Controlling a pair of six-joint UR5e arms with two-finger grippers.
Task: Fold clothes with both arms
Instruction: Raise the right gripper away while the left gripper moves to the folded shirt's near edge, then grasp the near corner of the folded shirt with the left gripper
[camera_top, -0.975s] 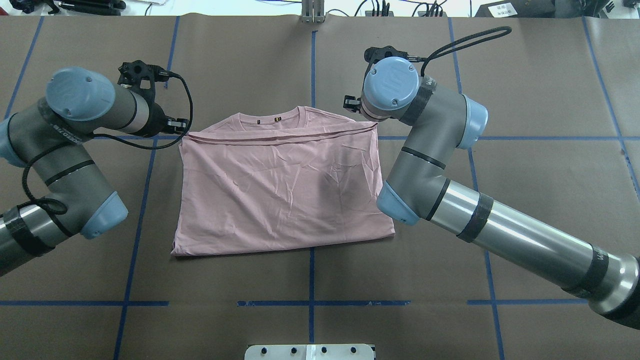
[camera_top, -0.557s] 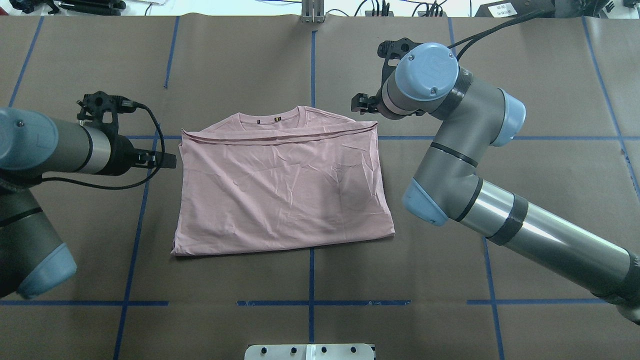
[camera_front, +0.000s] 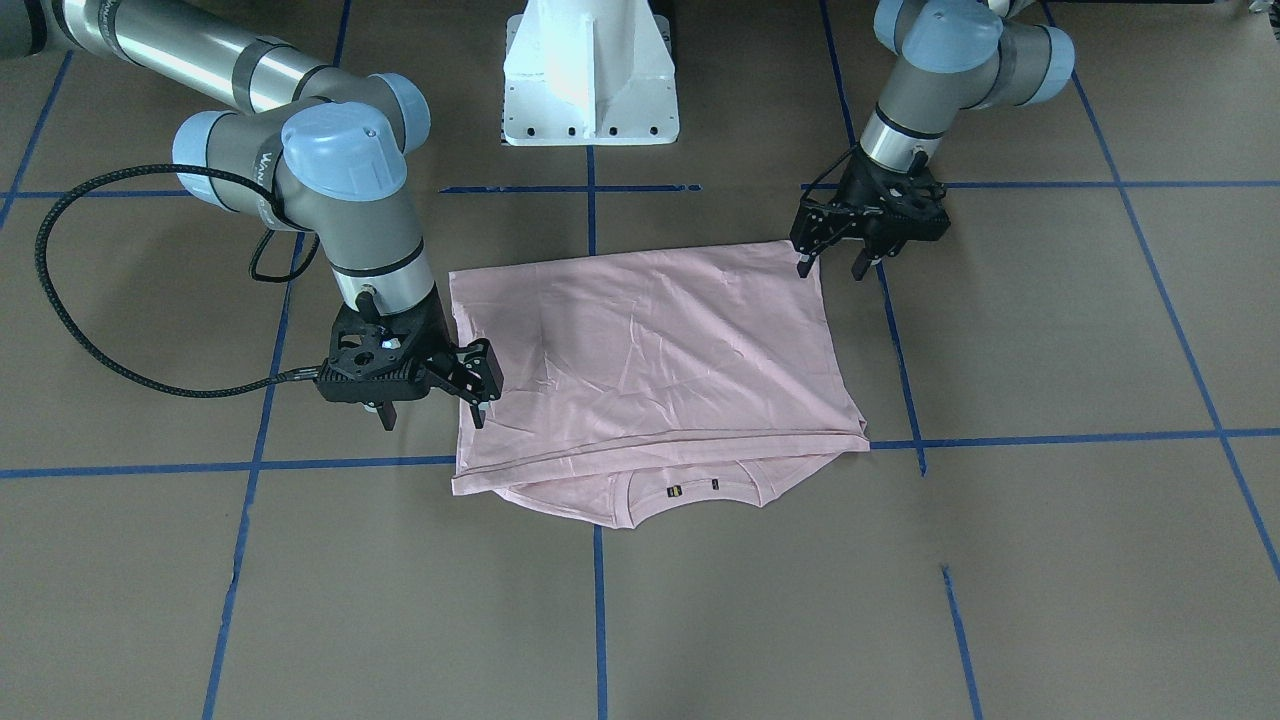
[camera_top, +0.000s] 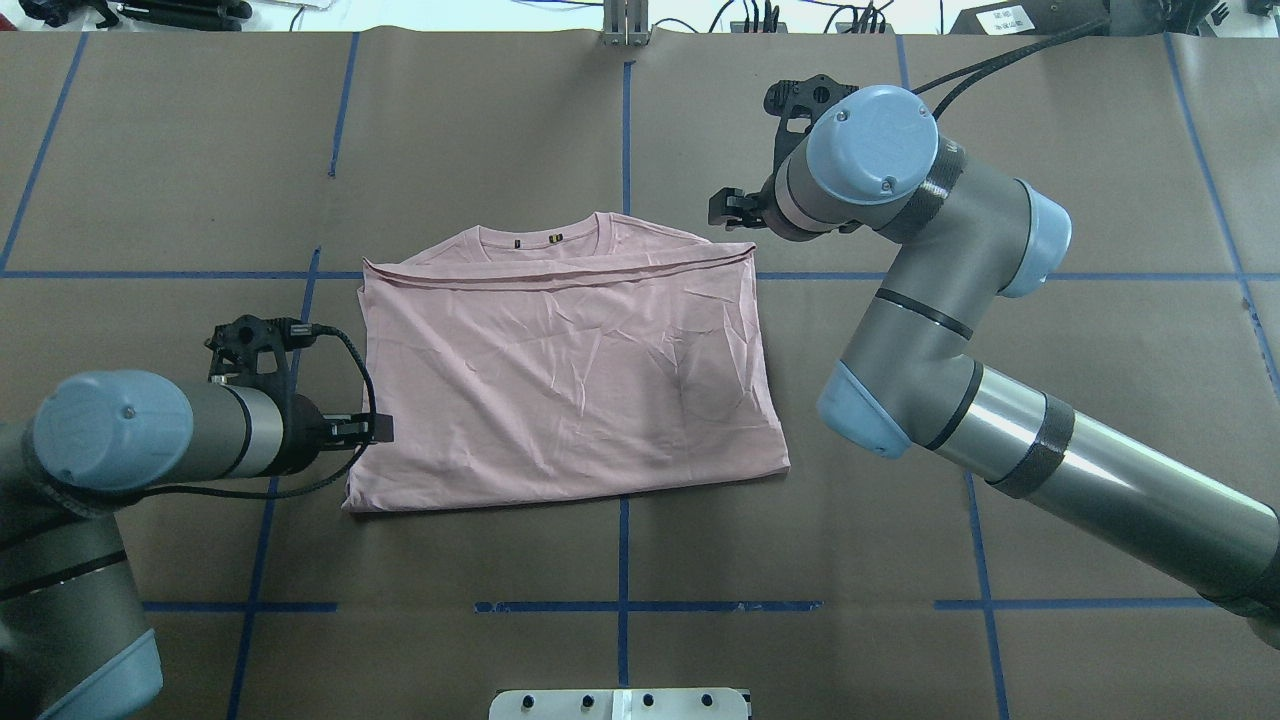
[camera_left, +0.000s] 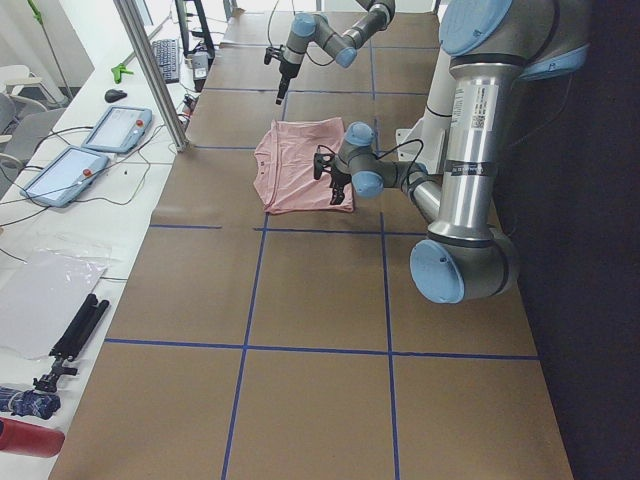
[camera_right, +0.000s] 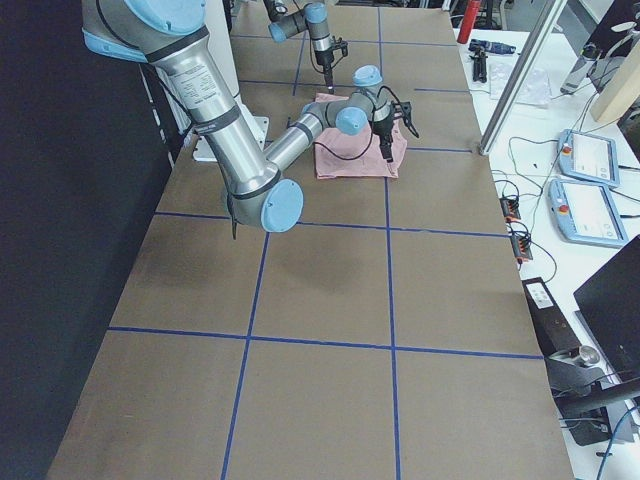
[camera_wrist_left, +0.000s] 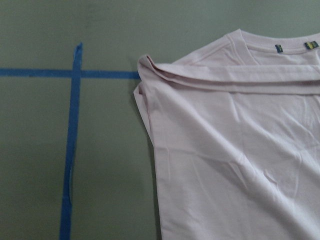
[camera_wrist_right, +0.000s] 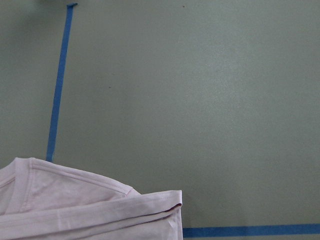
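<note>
Subject: one pale pink T-shirt, lying flat near the middle of the brown counter. It is folded once, with the lower half brought up over the chest. Only plain fabric faces upward, and it is lightly creased. The collar shows past the folded edge on the side away from the robot, with two small tags visible in the neckline. The folded-up hem lies roughly along a blue tape line of the grid marked on the counter.

Left arm: it reaches in low from the robot's left. The left pincer points downward at the shirt's near left corner with its jaws wide apart. One finger stands over the edge of the cloth and the other over bare counter just beside it. It holds nothing. I cannot tell whether the inner finger touches the fabric.

Right arm: it extends across the counter to the shirt's far right corner, beside the shoulder. The right pincer also points downward with its jaws wide. One finger is over the shirt's side edge and the other is clear of it. It holds nothing, and contact with the cloth cannot be confirmed.

The wrist cameras show the two far corners of the shirt, with the layered edges lying close together there.

A white pedestal stands at the robot's side of the counter.
</note>
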